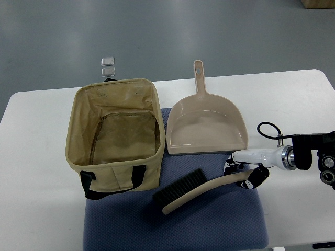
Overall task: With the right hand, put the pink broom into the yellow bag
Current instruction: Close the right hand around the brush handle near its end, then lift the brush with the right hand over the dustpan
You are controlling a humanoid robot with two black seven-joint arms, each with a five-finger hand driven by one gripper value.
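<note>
The pink broom (201,189) lies on the blue mat (209,225), black bristles toward the bag and its pale handle pointing right. My right hand (245,171) reaches in from the right edge and sits over the handle's end. Dark fingers (257,178) curl on both sides of the handle, gripping it, and the broom still rests flat on the mat. The yellow bag (84,117) stands open and upright to the left, with nothing visible inside and black handles at the front. The left arm does not show.
A pink dustpan (207,123) lies behind the broom, mouth toward me, right of the bag. Two small clear squares (108,67) sit beyond the bag near the white table's (293,99) far edge. A black cable loop (267,129) hangs off my right wrist.
</note>
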